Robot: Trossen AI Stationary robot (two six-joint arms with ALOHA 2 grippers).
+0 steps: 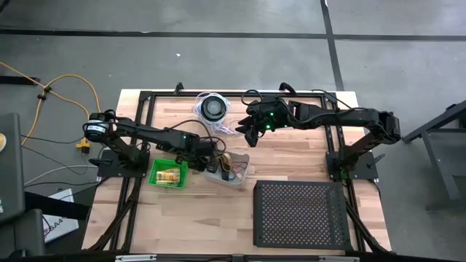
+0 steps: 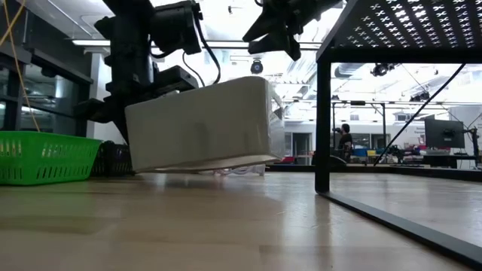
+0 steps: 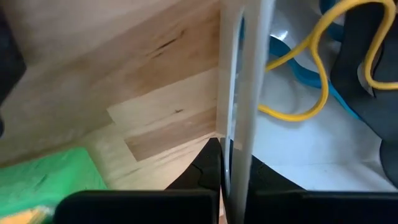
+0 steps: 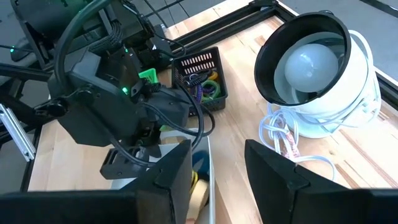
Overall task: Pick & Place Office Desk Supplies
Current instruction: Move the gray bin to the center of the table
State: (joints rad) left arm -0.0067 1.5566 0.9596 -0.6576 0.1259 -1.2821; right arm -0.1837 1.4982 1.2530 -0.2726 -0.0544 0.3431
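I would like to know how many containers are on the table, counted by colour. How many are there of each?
Green: 1, the green basket
White: 1, the white bin
Black: 1, the small black basket
Total: 3

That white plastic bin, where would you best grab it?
By its thin upright wall, from above, one finger inside and one outside. The white plastic bin is too wide to span; the left gripper is shut on its rim that way. The right gripper hangs open above.
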